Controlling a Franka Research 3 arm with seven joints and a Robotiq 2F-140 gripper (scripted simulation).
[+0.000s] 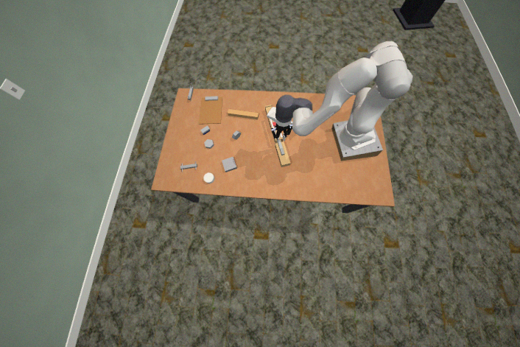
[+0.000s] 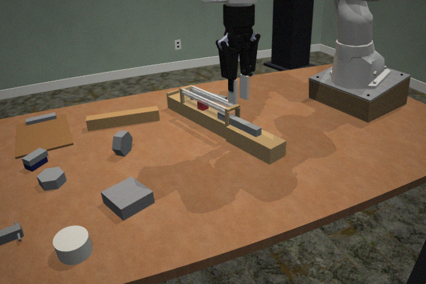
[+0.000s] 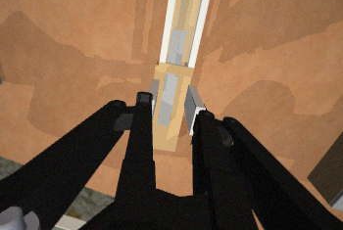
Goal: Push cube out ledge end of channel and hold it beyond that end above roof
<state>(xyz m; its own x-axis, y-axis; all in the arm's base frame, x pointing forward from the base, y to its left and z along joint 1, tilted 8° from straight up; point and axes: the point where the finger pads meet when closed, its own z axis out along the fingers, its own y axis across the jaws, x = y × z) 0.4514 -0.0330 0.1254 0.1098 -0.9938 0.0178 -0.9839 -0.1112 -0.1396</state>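
On the counter (image 2: 309, 170), I see the red cube (image 2: 202, 105) inside the channel (image 2: 209, 100). A grey bar (image 2: 244, 126) protrudes from its 4 o'clock end. At 1 o'clock my gripper (image 2: 239, 91) hangs, partly closed, holding nothing.

Top view: high, distant, looking down on the whole table (image 1: 336, 191). Exterior view: low, near the table's front edge, facing the back wall. Wrist view: close, pointing downward. All share the channel (image 2: 254, 143).

Grey bar (image 2: 244, 126) fills channel (image 2: 254, 143) mouth; roof rails (image 2: 206, 96) cover cube (image 2: 202, 105).
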